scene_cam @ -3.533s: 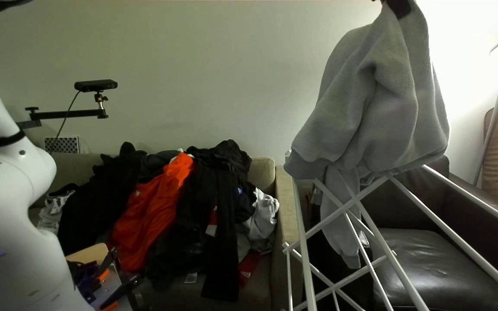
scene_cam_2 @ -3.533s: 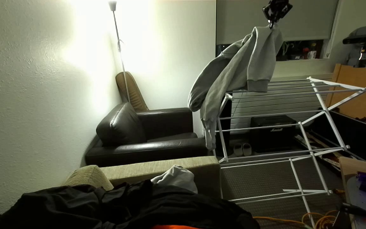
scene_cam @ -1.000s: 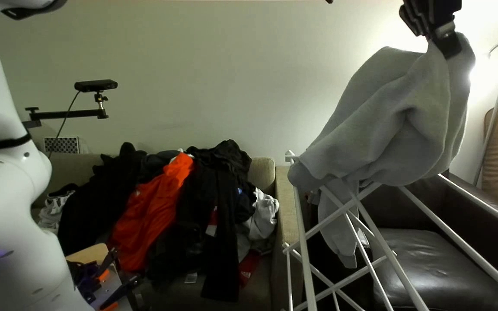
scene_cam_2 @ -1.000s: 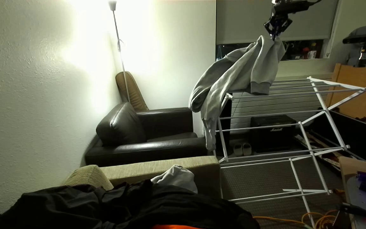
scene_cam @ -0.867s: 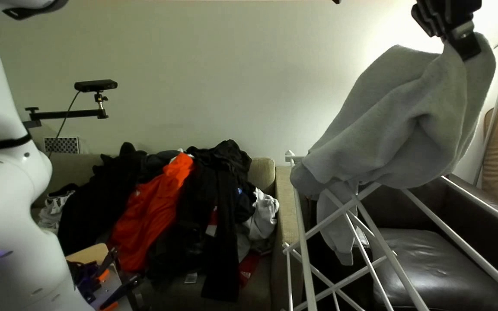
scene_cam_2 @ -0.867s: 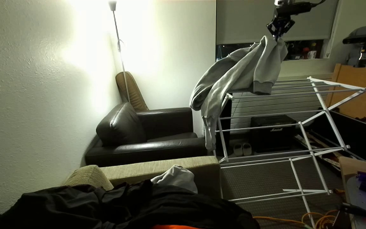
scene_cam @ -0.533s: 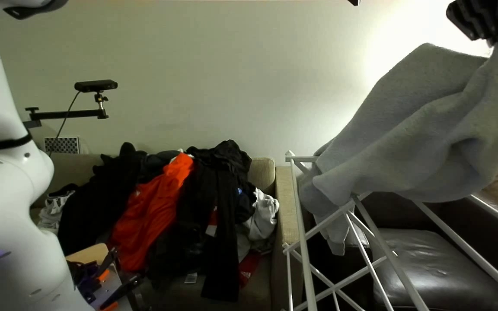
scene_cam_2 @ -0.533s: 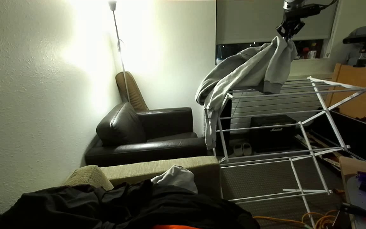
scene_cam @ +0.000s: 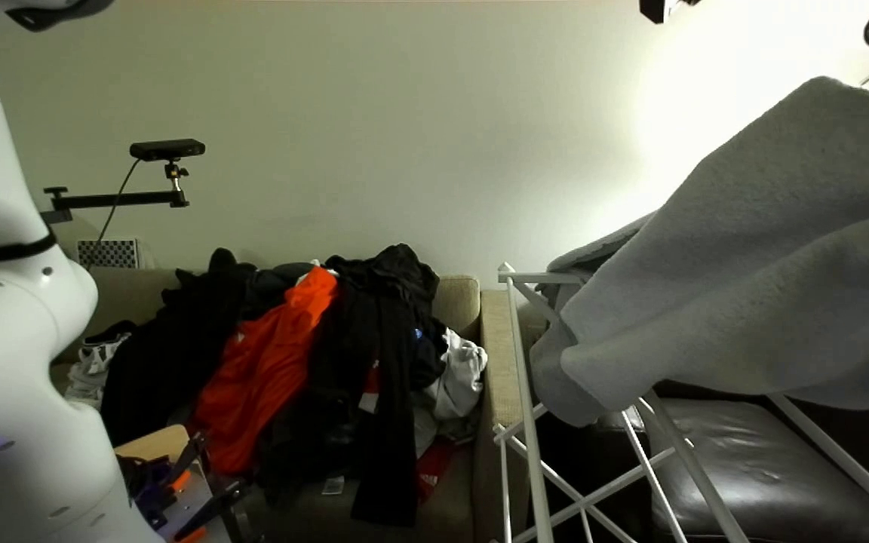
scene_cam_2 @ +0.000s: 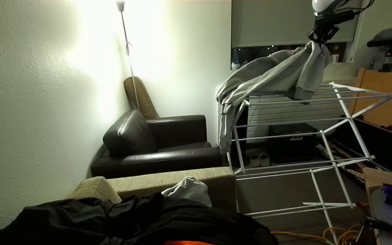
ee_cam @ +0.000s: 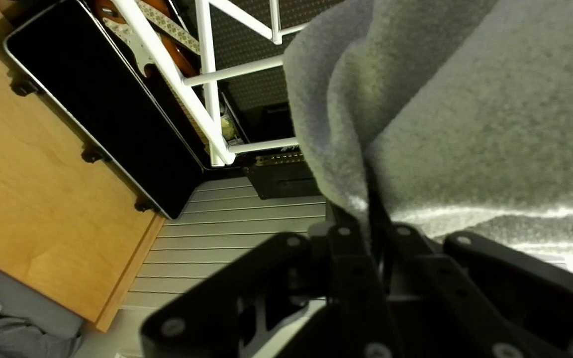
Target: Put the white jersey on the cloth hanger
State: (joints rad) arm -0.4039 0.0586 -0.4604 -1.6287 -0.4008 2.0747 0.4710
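The white jersey, pale grey and bunched, hangs from my gripper (scene_cam_2: pixel 319 42) in an exterior view (scene_cam_2: pixel 277 76). From the grip it slopes down left to the end of the cloth hanger (scene_cam_2: pixel 350 119), where a sleeve droops past the top rods. A second cuff dangles near the upper rods; whether it touches them I cannot tell. An exterior view shows the jersey (scene_cam: pixel 766 264) large in front of the white rods (scene_cam: pixel 527 407), with my gripper mostly cut off at the edge. In the wrist view the jaws are shut on a fold of the jersey (ee_cam: pixel 490 124).
A beige sofa carries black clothes (scene_cam: pixel 397 324) and an orange garment (scene_cam: pixel 268 362). Beyond the hanger stands a dark leather armchair (scene_cam_2: pixel 179 132). An amplifier (scene_cam_2: pixel 293 141), a black case (ee_cam: pixel 102 109) and a tool table (scene_cam_2: pixel 391 200) lie around the hanger's far end.
My gripper has come lower and then travelled right in both exterior views, pulling the jersey along the hanger. The drooping sleeve has shifted right and risen somewhat. The grip has stayed shut.
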